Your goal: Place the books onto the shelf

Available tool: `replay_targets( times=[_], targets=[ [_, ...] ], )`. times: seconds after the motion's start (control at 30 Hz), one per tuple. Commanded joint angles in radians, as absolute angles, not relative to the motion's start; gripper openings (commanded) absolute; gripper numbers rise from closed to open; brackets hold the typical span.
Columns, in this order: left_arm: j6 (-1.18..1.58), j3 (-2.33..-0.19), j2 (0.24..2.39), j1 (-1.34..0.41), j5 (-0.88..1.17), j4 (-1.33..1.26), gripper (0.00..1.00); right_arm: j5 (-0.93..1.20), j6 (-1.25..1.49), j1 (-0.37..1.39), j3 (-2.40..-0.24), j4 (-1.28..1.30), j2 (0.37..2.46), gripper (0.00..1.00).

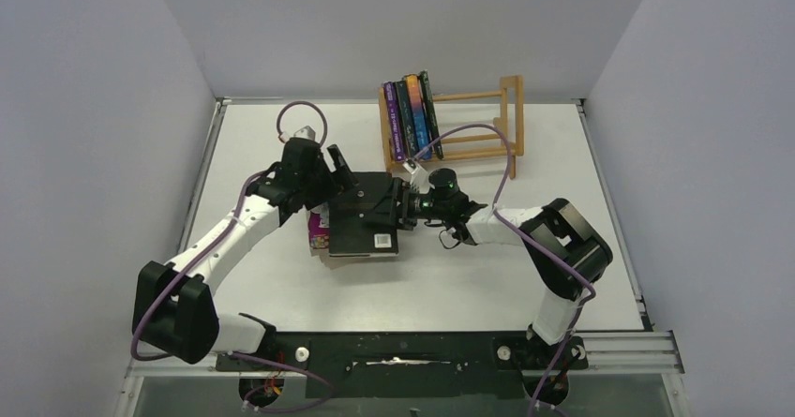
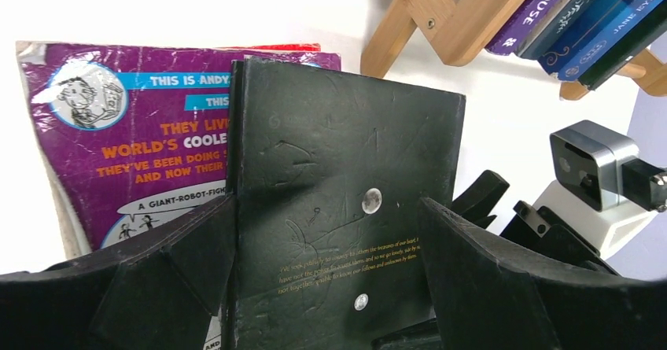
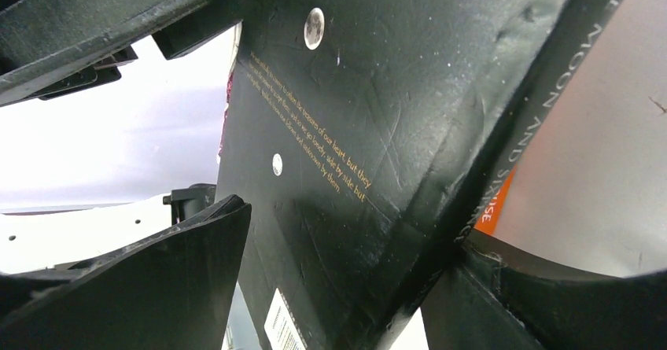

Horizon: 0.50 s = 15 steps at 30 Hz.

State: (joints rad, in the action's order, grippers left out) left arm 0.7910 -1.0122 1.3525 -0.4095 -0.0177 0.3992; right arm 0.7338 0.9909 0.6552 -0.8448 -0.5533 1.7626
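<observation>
Overhead, both hands meet at the black book mid-frame; shelf upper centre holds four books. Left wrist: left hand wide, fingers flanking the black book above the purple book. Right wrist: right hand spread across it; grip unclear.

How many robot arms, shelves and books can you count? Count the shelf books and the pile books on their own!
Robot arms: 2, left arm and right arm
Shelf: 1
Books standing in the shelf: 4
Books showing in the pile: 2, a black book on a purple book; more may hide underneath
Total: 9
</observation>
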Motion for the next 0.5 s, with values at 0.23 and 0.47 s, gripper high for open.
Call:
replay_targets(
  times=[0.23,0.47],
  targets=[
    [0.852,-1.009,1.360,-0.482,0.129,0.231,0.82,0.738,1.009,0.661,-0.830,-0.686,1.726,0.70],
    [0.835,-1.025,1.375,-0.496,0.129,0.264,0.82,0.715,0.996,0.661,-0.815,-0.657,1.678,0.65]
  ],
)
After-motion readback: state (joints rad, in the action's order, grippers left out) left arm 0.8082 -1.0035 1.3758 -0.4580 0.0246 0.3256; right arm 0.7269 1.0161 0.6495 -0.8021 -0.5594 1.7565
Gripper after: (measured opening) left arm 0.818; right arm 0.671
